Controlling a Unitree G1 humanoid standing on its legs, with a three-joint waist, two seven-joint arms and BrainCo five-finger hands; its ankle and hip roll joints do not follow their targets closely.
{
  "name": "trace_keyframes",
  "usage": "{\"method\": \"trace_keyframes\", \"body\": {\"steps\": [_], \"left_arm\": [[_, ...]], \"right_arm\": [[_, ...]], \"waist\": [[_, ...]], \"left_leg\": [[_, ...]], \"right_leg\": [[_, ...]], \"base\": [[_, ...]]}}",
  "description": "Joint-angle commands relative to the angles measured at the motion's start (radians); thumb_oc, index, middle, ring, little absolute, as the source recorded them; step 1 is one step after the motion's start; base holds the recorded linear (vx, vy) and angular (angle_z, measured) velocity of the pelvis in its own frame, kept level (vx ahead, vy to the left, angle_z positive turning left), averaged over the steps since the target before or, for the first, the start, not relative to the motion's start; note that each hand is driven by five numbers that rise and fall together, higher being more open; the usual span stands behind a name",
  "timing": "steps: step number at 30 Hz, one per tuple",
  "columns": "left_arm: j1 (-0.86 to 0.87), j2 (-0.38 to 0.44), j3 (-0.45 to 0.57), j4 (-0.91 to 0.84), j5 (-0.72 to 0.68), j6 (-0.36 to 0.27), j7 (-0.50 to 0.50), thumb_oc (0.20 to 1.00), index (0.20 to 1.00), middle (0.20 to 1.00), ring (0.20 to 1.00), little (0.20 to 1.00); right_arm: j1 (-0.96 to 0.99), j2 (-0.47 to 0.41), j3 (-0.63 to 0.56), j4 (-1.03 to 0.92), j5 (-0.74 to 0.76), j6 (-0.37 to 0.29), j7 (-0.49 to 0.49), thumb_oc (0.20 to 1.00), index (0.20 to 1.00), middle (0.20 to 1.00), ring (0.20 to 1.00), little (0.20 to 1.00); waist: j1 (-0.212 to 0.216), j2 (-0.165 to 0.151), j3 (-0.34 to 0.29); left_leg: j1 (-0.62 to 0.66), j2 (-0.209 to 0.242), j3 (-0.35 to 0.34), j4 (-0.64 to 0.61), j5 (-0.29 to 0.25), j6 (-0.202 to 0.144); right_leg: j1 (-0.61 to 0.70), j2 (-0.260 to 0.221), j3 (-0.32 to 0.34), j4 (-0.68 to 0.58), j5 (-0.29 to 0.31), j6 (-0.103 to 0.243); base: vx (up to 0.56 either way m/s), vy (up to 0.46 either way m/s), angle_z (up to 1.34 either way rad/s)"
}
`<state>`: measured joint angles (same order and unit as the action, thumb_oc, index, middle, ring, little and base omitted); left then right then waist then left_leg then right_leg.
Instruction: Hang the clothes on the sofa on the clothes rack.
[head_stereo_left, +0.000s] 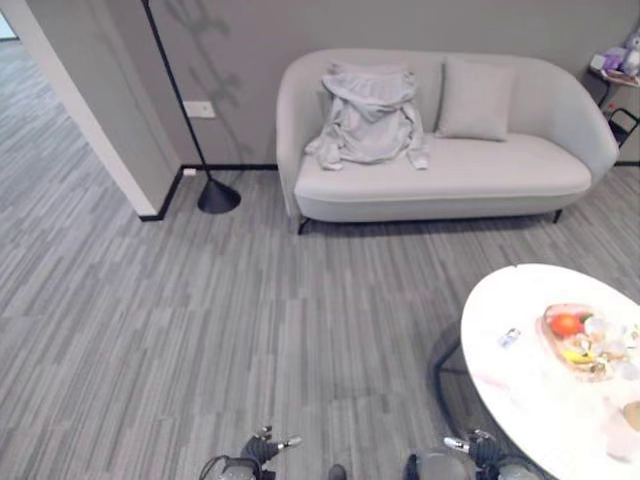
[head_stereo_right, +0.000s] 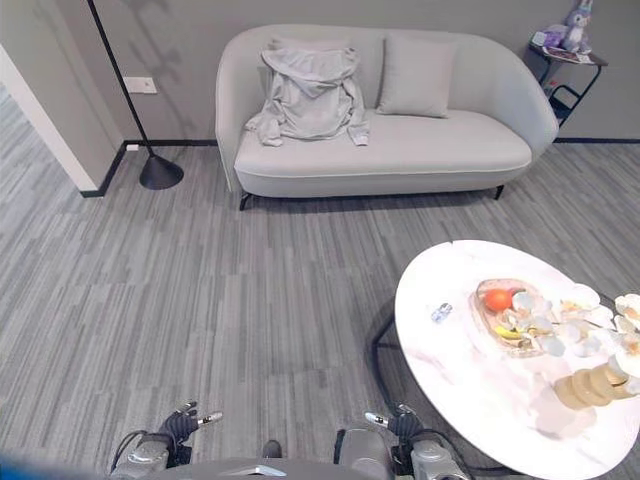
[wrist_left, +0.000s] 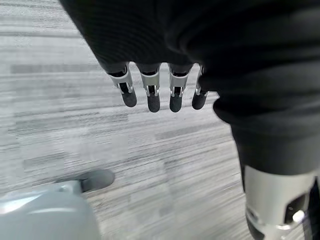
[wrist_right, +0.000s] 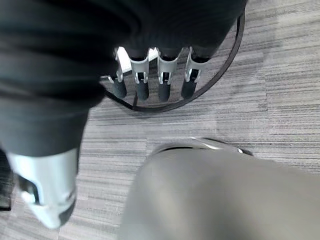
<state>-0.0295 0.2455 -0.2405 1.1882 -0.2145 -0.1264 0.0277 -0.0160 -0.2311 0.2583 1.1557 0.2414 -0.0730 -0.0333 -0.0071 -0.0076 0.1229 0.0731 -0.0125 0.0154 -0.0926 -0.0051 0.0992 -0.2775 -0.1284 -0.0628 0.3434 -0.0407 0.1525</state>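
- Grey, striped plank flooring (head_stereo_left: 200, 330) is stretching wide and bare between the robot and the sofa (head_stereo_left: 450, 170), leaving open room straight ahead.
- Light grey hooded clothes (head_stereo_left: 367, 118) are lying draped over the sofa's backrest and seat toward its left end, sleeves spilling onto the seat cushion, well short of the front edge.
- 1 pale cushion (head_stereo_left: 475, 98) is leaning against the backrest just beside the clothes, apart from them.
- A black floor lamp (head_stereo_left: 217, 194) is standing by the wall corner, its round base sitting near the sofa's left end.
- A white oval table (head_stereo_left: 540, 390) is crowding the right side, its curved edge reaching close to the right arm; a dish of fruit (head_stereo_left: 585, 340) is sitting on it near the far rim.
- A small shelf (head_stereo_right: 565, 62) is standing past the sofa's right end.
- The left hand (wrist_left: 150, 92) is hanging over bare floor, fingers straight and relaxed, grasping nothing.
- The right hand (wrist_right: 150, 80) is hanging likewise, fingers released, above the table's dark ring base (wrist_right: 220, 70).
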Motion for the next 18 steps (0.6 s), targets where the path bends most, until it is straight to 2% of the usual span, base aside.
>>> {"method": "trace_keyframes", "body": {"steps": [1, 3, 4, 5, 6, 7, 8, 9, 10, 12, 13, 14, 16, 17, 18], "left_arm": [[-0.063, 0.015, -0.004, 0.006, 0.02, -0.043, 0.002, 1.0, 1.0, 1.0, 1.0, 1.0], [-0.074, 0.015, -0.001, 0.013, 0.023, -0.047, 0.006, 1.0, 1.0, 1.0, 1.0, 1.0], [-0.071, 0.01, 0.002, 0.014, 0.03, -0.051, 0.006, 1.0, 1.0, 1.0, 1.0, 1.0], [-0.071, 0.01, 0.002, 0.014, 0.03, -0.051, 0.006, 1.0, 1.0, 1.0, 1.0, 1.0], [-0.068, 0.008, 0.006, 0.02, 0.036, -0.05, 0.003, 1.0, 1.0, 1.0, 1.0, 1.0], [-0.058, 0.002, 0.013, 0.023, 0.035, -0.053, 0.005, 1.0, 1.0, 1.0, 1.0, 1.0], [-0.057, 0.002, 0.013, 0.023, 0.035, -0.053, 0.005, 1.0, 1.0, 1.0, 1.0, 1.0], [-0.051, -0.005, 0.013, 0.022, 0.034, -0.056, 0.008, 1.0, 1.0, 1.0, 1.0, 1.0], [-0.051, -0.005, 0.013, 0.022, 0.034, -0.056, 0.008, 1.0, 1.0, 1.0, 1.0, 1.0], [-0.047, -0.01, 0.018, 0.015, 0.007, -0.058, 0.009, 1.0, 1.0, 1.0, 1.0, 1.0], [-0.048, -0.01, 0.021, 0.009, -0.02, -0.059, 0.008, 1.0, 1.0, 1.0, 1.0, 1.0], [-0.048, -0.009, 0.022, 0.009, -0.02, -0.059, 0.008, 1.0, 1.0, 1.0, 1.0, 1.0], [-0.04, -0.005, 0.024, 0.005, -0.03, -0.055, 0.002, 1.0, 1.0, 1.0, 1.0, 1.0], [-0.038, -0.002, 0.027, -0.001, -0.037, -0.052, 0.003, 1.0, 1.0, 1.0, 1.0, 1.0], [-0.038, 0.001, 0.033, -0.001, -0.04, -0.051, 0.005, 1.0, 1.0, 1.0, 1.0, 1.0]], "right_arm": [[-0.03, -0.032, -0.008, -0.017, 0.016, -0.019, 0.002, 1.0, 1.0, 1.0, 1.0, 1.0], [-0.028, -0.027, -0.012, -0.014, 0.008, -0.015, -0.003, 1.0, 1.0, 1.0, 1.0, 1.0], [-0.022, -0.028, -0.015, -0.011, -0.008, -0.01, -0.004, 1.0, 1.0, 1.0, 1.0, 1.0], [-0.022, -0.028, -0.015, -0.011, -0.008, -0.01, -0.004, 1.0, 1.0, 1.0, 1.0, 1.0], [-0.012, -0.029, -0.015, -0.005, -0.013, -0.01, -0.002, 1.0, 1.0, 1.0, 1.0, 1.0], [0.0, -0.033, -0.014, -0.01, -0.019, -0.012, 0.001, 1.0, 1.0, 1.0, 1.0, 1.0], [0.0, -0.033, -0.013, -0.01, -0.019, -0.012, 0.001, 1.0, 1.0, 1.0, 1.0, 1.0], [0.005, -0.039, -0.014, -0.006, -0.017, -0.017, 0.005, 1.0, 1.0, 1.0, 1.0, 1.0], [0.005, -0.039, -0.014, -0.005, -0.017, -0.017, 0.006, 1.0, 1.0, 1.0, 1.0, 1.0], [0.007, -0.048, -0.016, -0.004, -0.013, -0.023, 0.005, 1.0, 1.0, 1.0, 1.0, 1.0], [0.009, -0.052, -0.021, 0.002, 0.009, -0.031, 0.003, 1.0, 1.0, 1.0, 1.0, 1.0], [0.008, -0.051, -0.021, 0.002, 0.009, -0.031, 0.003, 1.0, 1.0, 1.0, 1.0, 1.0], [0.015, -0.057, -0.019, -0.004, 0.024, -0.033, 0.006, 1.0, 1.0, 1.0, 1.0, 1.0], [0.014, -0.059, -0.016, -0.004, 0.028, -0.033, 0.006, 1.0, 1.0, 1.0, 1.0, 1.0], [0.002, -0.061, -0.012, -0.002, 0.036, -0.033, 0.003, 1.0, 1.0, 1.0, 1.0, 1.0]], "waist": [[-0.023, 0.0, 0.042], [-0.044, -0.006, 0.046], [-0.056, 0.005, 0.049], [-0.056, 0.005, 0.049], [-0.057, -0.008, 0.038], [-0.066, -0.015, 0.018], [-0.067, -0.013, 0.018], [-0.067, -0.005, -0.003], [-0.067, -0.004, -0.003], [-0.064, 0.019, -0.021], [-0.063, 0.023, -0.032], [-0.065, 0.02, -0.034], [-0.059, 0.013, -0.035], [-0.056, -0.004, -0.027], [-0.047, -0.023, -0.012]], "left_leg": [[0.15, -0.036, -0.078, 0.005, -0.155, -0.061], [0.18, -0.032, -0.095, 0.005, -0.179, -0.077], [0.222, -0.015, -0.099, 0.005, -0.21, -0.092], [0.222, -0.014, -0.099, 0.005, -0.21, -0.092], [0.247, -0.018, -0.113, 0.005, -0.237, -0.101], [0.269, 0.001, -0.129, 0.005, -0.255, -0.106], [0.27, 0.003, -0.129, 0.005, -0.256, -0.106], [0.279, 0.041, -0.128, 0.005, -0.22, -0.125], [0.279, 0.043, -0.128, 0.005, -0.221, -0.125], [0.256, 0.099, -0.128, 0.07, -0.091, -0.175], [0.209, 0.122, -0.135, 0.189, 0.031, -0.229], [0.205, 0.119, -0.138, 0.189, 0.034, -0.228], [0.162, 0.13, -0.116, 0.333, 0.122, -0.258], [0.109, 0.118, -0.115, 0.436, 0.155, -0.257], [0.06, 0.123, -0.064, 0.57, 0.181, -0.23]], "right_leg": [[0.028, 0.002, 0.016, -0.248, 0.148, 0.037], [-0.02, -0.004, 0.006, -0.392, 0.196, 0.063], [-0.056, 0.002, -0.026, -0.431, 0.199, 0.083], [-0.055, 0.002, -0.026, -0.431, 0.199, 0.083], [-0.046, -0.008, -0.075, -0.431, 0.21, 0.085], [-0.024, -0.001, -0.083, -0.431, 0.25, 0.074], [-0.023, 0.0, -0.084, -0.431, 0.249, 0.074], [-0.003, 0.022, -0.092, -0.431, 0.259, 0.059], [-0.002, 0.023, -0.093, -0.431, 0.258, 0.059], [0.033, 0.062, -0.099, -0.431, 0.248, 0.029], [0.073, 0.079, -0.106, -0.431, 0.216, 0.006], [0.07, 0.074, -0.107, -0.431, 0.217, 0.007], [0.134, 0.093, -0.107, -0.431, 0.165, -0.029], [0.158, 0.087, -0.101, -0.431, 0.148, -0.044], [0.212, 0.094, -0.082, -0.431, 0.11, -0.072]], "base": [[0.21, -0.07, 0.08], [0.4, -0.115, 0.1], [0.37, -0.094, 0.14], [0.5, -0.166, 0.44], [0.57, -0.251, 0.63], [0.57, -0.251, 0.84], [0.59, -0.294, 0.66], [0.29, -0.148, 0.76], [0.44, -0.23, 0.54], [0.41, -0.203, 0.36], [0.36, -0.173, 0.18], [0.39, -0.171, 0.1], [0.36, -0.161, -0.05], [0.51, -0.28, -0.04], [0.38, -0.22, 0.0]]}}
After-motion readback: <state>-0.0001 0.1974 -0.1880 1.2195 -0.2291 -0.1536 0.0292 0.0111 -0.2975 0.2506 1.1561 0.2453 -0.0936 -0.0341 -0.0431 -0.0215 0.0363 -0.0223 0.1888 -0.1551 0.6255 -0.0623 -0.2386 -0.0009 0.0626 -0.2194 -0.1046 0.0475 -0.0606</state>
